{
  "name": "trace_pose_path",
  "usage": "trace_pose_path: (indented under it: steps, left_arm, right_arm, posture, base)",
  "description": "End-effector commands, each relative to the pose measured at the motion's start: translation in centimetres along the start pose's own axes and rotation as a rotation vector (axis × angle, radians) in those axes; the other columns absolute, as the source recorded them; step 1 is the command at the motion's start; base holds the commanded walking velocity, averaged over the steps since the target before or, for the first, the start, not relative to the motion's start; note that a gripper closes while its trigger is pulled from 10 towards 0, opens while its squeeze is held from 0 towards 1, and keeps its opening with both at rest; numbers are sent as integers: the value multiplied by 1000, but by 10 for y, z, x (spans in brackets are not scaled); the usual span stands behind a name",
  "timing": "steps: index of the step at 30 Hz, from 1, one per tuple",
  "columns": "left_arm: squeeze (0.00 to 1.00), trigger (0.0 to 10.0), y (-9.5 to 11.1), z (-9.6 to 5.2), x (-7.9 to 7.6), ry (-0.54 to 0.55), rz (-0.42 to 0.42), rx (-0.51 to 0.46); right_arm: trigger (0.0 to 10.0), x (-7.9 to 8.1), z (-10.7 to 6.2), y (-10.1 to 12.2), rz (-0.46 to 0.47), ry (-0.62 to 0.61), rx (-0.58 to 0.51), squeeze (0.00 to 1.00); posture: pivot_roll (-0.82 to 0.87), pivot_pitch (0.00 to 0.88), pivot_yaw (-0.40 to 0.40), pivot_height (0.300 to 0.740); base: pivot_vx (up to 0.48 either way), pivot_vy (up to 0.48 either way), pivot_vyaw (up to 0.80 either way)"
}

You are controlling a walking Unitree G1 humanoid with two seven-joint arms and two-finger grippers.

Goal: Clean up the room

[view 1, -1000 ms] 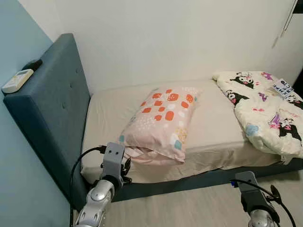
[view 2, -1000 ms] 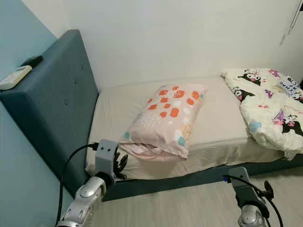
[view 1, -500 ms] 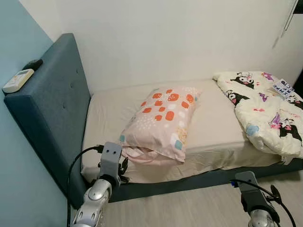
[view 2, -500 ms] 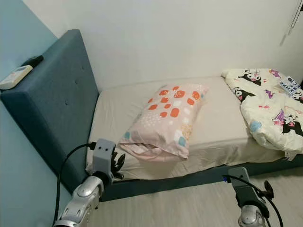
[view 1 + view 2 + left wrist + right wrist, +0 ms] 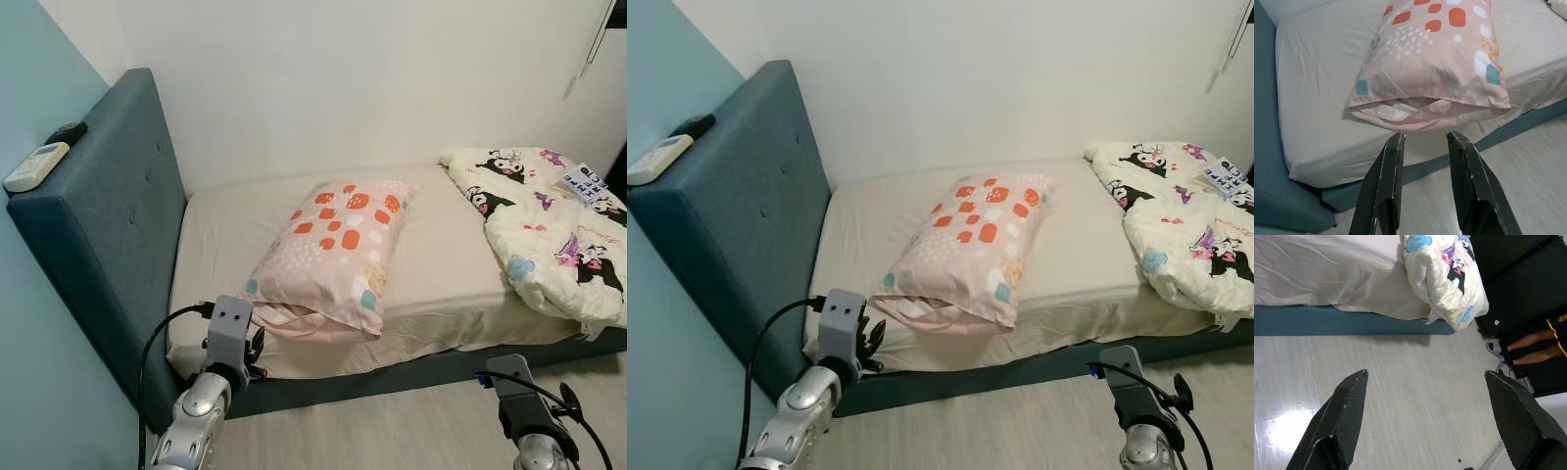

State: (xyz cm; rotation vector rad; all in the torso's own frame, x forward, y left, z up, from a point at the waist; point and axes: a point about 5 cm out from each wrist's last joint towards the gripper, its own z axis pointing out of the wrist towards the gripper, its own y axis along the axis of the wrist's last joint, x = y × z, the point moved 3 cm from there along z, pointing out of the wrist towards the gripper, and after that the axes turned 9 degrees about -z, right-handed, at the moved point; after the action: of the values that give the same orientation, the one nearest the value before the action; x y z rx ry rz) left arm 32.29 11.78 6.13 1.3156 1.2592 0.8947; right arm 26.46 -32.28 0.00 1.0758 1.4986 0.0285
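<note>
A pink pillow (image 5: 338, 250) with orange and teal spots lies askew in the middle of the beige mattress (image 5: 220, 245), its open end toward the bed's near edge. A cream cartoon-print duvet (image 5: 549, 230) is bunched at the bed's right end. My left gripper (image 5: 1422, 147) hovers just off the bed's near edge, open, its fingers (image 5: 1388, 166) pointing at the pillow's open end (image 5: 1420, 105) with nothing between them. My right gripper (image 5: 1425, 382) hangs wide open over the pale wood floor (image 5: 1400, 382) below the duvet (image 5: 1442, 271).
A blue padded headboard (image 5: 108, 225) stands at the left, with a white remote (image 5: 34, 166) and a dark object (image 5: 67, 132) on its top. A small printed card (image 5: 586, 179) lies on the duvet. A person's bare legs (image 5: 1535, 345) stand beyond the bed's foot.
The left arm has hardly moved. The pillow, duvet and right arm are unmoved.
</note>
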Motion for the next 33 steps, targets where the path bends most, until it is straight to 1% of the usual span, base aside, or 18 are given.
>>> trace_pose_path:
  steps: [1, 8, 11, 22, 28, 33]
  left_arm:
    - [0, 10000, -2, -1, 2, 11, -8, 4]
    - [0, 10000, -2, -2, 4, 13, -2, 6]
    - [0, 10000, -2, -1, 2, 6, -1, 8]
    - [0, 10000, -1, -1, 3, 7, -1, 4]
    - [0, 10000, -3, -1, 0, 0, -2, 9]
    - [0, 10000, -2, -1, 2, 5, 0, 6]
  right_arm:
    - [10000, 2, -1, -1, 6, 10, 3, 0]
    - [10000, 4, -2, -2, 7, 9, 1, 0]
    - [10000, 5, -3, -2, 7, 8, 0, 0]
    - [10000, 7, -5, -3, 7, 8, -2, 0]
    - [10000, 8, -6, -3, 7, 9, -1, 0]
    - [10000, 10, -7, -2, 8, 9, -3, 0]
  posture:
    - [-29, 25, -8, 740]
    - [-33, 22, 2, 740]
    - [-36, 20, 6, 740]
    - [-37, 14, -1, 740]
    - [-36, 11, 2, 740]
    - [-38, 11, -3, 740]
  base:
    - [0, 0, 0]
    - [0, 0, 0]
    - [0, 0, 0]
    - [0, 0, 0]
    - [0, 0, 0]
    - [0, 0, 0]
